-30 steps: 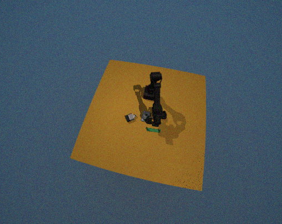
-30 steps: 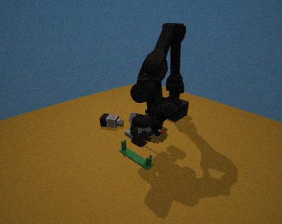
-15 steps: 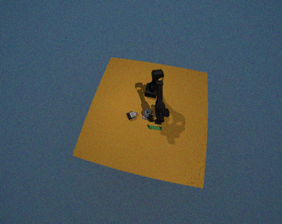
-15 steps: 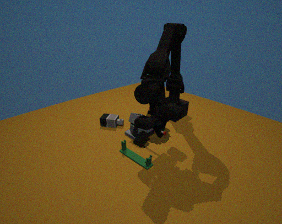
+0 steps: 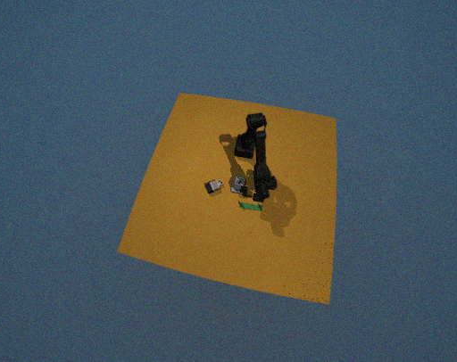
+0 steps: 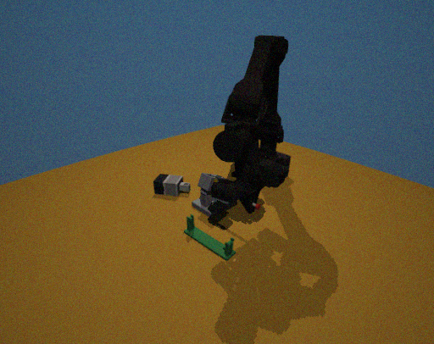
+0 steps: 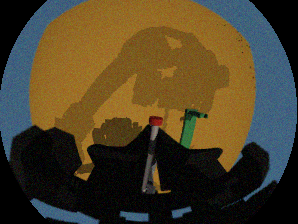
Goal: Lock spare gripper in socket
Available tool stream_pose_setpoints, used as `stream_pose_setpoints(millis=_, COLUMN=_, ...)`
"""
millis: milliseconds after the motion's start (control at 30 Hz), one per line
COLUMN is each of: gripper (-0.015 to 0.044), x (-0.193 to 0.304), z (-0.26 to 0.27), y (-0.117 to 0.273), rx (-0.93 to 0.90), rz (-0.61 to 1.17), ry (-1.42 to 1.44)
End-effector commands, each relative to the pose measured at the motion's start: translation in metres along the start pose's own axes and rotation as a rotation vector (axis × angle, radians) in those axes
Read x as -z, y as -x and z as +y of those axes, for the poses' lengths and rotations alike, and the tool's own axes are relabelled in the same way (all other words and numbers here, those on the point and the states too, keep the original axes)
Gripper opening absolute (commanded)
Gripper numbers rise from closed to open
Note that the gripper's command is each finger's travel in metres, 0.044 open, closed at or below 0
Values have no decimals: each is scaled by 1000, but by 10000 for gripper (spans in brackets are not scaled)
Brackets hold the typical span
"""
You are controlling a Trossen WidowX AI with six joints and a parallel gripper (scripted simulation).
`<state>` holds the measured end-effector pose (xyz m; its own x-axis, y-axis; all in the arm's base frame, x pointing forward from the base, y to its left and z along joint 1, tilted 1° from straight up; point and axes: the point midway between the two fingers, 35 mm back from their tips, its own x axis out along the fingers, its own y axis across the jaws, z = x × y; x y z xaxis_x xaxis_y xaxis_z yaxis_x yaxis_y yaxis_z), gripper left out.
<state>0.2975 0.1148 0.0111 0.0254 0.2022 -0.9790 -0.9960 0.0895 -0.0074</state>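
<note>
The lock pin has a red head (image 6: pixel 257 206) (image 7: pixel 156 121) and a thin grey shaft (image 7: pixel 150 157). My gripper (image 6: pixel 251 205) (image 7: pixel 151 127) is shut on the pin, with the red head standing just beyond the fingertips. The grey mount (image 5: pixel 238 182) (image 6: pixel 206 182) stands beside the gripper, partly hidden by it in the exterior view. The fingers hide whether the pin's far end is inside the socket. The spare gripper (image 5: pixel 214 185) (image 6: pixel 173 185), a pale block with a black end and a small spigot, lies apart from the mount, its spigot toward it.
A green rack (image 5: pixel 251 207) (image 6: pixel 208 241) (image 7: pixel 188 132) with an upright at each end stands close in front of the mount and my gripper. The arm's shadow covers part of the orange table top (image 5: pixel 202 236) (image 6: pixel 94 254).
</note>
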Motion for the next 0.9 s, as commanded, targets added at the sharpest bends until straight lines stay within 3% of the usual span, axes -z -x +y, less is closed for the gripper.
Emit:
stream_pose_setpoints(millis=0, gripper=0, x=-3, z=-1, y=0, rx=1, rz=5, ry=-3)
stream_pose_setpoints(millis=867, gripper=0, x=-27, z=-1, y=1, rx=-6, rz=9, ry=-4)
